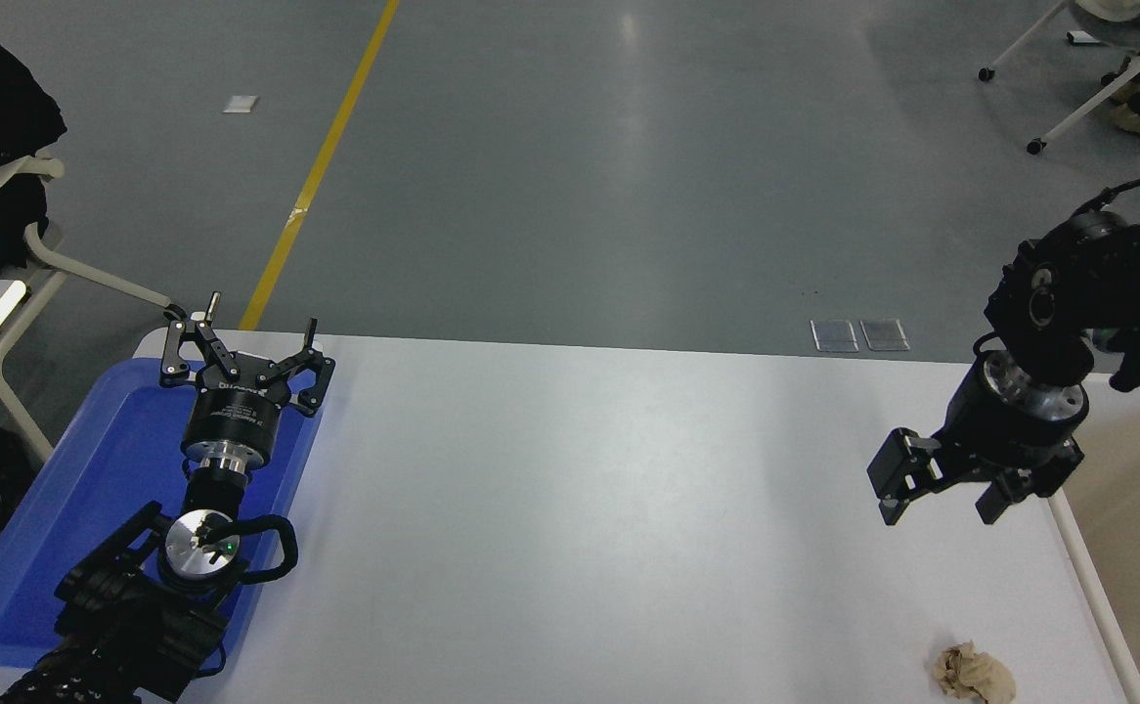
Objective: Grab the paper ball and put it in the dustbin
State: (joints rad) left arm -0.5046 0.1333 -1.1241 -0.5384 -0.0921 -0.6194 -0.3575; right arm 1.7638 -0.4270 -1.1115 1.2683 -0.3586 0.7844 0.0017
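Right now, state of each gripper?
Left gripper: open, empty, parked over the blue tray.
Right gripper: open, empty, above the table, up-picture from the paper ball.
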